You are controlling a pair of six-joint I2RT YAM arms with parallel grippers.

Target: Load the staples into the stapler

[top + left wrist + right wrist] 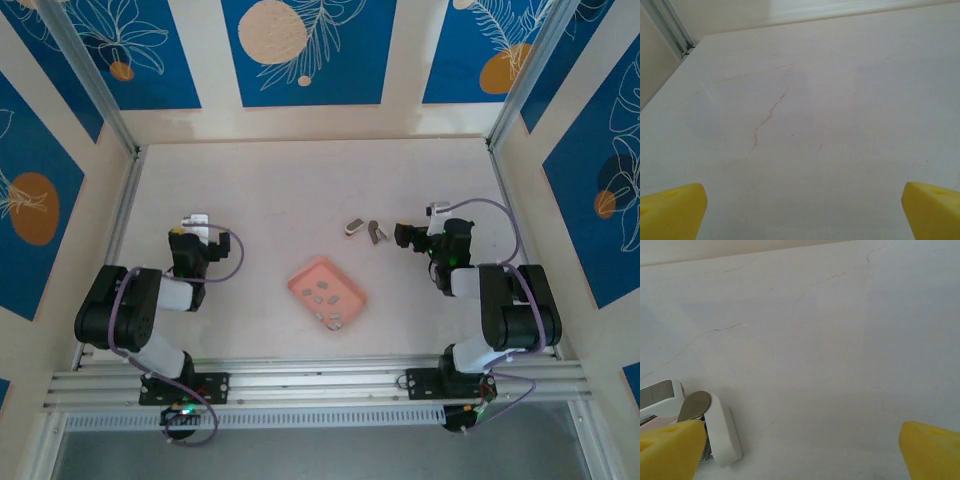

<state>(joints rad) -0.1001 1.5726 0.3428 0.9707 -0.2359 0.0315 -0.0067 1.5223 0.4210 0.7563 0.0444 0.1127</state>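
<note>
Judged as the very start of the loading: none of the staples (322, 292) lifted, the stapler (353, 227) not yet held.

Left jaws spread wide and pinching nothing, yellow pads (672, 210) low in the corners of the left wrist view, over bare counter (260, 190) well to the left of the tray (305, 268). Right jaws spread just as wide, likewise empty, with the stapler's white body lying just beside the pad (670, 447) at the lower left of the right wrist view.

Next move, as a judgement: sending one arm to the tray for a strip and steadying the stapler with the other. Calls for a low, narrow pinch on a thin piece lying flat on the tray floor, with the raised rim in the way, then a straight feed into the stapler's channel.

Staples lying loose inside the shallow pink tray, mid-counter between the two arms, well apart from both sets of jaws. Several short grey slivers, scattered at differing angles, not stacked or lined up. Little to catch hold of, and likely to slide when nudged.

Stapler beyond the tray, toward the far right, near the right jaws. A rounded white body with a grey metal end, a second grey-faced part beside it. Possibly hinged open for loading, though not clear enough from either view to confirm.
</note>
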